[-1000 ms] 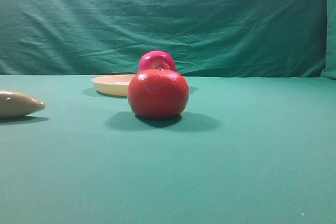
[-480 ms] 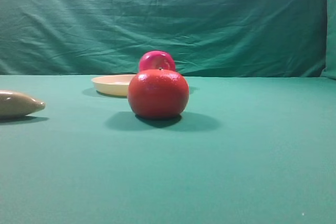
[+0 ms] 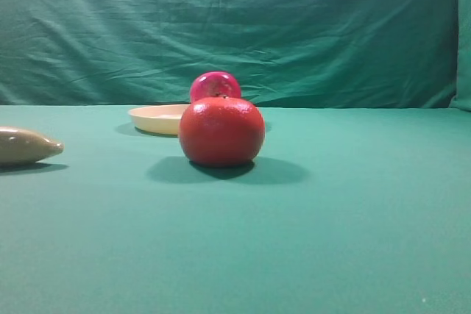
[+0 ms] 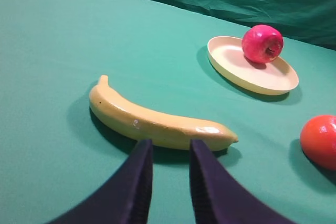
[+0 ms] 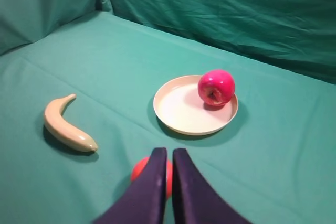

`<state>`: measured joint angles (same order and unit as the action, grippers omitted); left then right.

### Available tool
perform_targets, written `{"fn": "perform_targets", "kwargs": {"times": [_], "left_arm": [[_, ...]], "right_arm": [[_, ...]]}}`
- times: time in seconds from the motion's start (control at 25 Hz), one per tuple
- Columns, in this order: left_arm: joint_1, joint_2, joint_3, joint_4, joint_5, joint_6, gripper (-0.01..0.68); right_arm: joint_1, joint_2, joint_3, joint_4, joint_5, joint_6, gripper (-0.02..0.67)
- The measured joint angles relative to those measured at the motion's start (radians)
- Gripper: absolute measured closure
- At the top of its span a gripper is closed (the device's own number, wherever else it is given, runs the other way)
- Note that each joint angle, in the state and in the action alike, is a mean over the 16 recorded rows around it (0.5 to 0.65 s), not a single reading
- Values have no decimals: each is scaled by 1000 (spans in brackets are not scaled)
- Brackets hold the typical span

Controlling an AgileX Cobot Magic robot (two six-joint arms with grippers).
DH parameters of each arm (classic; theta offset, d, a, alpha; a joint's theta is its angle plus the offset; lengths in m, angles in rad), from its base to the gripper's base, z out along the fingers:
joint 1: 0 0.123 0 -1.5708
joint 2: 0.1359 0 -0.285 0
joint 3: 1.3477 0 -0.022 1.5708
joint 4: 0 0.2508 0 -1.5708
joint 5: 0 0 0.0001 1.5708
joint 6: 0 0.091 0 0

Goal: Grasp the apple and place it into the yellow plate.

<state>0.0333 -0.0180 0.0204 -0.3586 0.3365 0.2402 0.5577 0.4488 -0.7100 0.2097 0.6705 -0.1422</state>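
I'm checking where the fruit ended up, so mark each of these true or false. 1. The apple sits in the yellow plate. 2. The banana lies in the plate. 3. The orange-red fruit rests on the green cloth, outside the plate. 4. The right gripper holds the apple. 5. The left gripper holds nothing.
1. True: the apple sits in the yellow plate, near its rim.
2. False: the banana lies on the green cloth, apart from the plate.
3. True: the orange-red fruit rests on the cloth, outside the plate.
4. False: the right gripper is shut and empty, away from the apple.
5. True: the left gripper has nothing between its fingers.
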Motion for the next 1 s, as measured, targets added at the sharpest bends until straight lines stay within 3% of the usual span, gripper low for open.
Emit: {"fn": "perform_targets", "kwargs": {"times": [0.44, 0.72, 1.0], "left_arm": [[0, 0, 0, 0, 0, 0, 516], [0, 0, 0, 0, 0, 0, 516], [0, 0, 0, 0, 0, 0, 516]], "right_arm": [[-4, -192, 44, -191, 152, 185, 649], [-59, -264, 167, -349, 59, 336, 649], [-192, -368, 367, -399, -76, 367, 649]]}}
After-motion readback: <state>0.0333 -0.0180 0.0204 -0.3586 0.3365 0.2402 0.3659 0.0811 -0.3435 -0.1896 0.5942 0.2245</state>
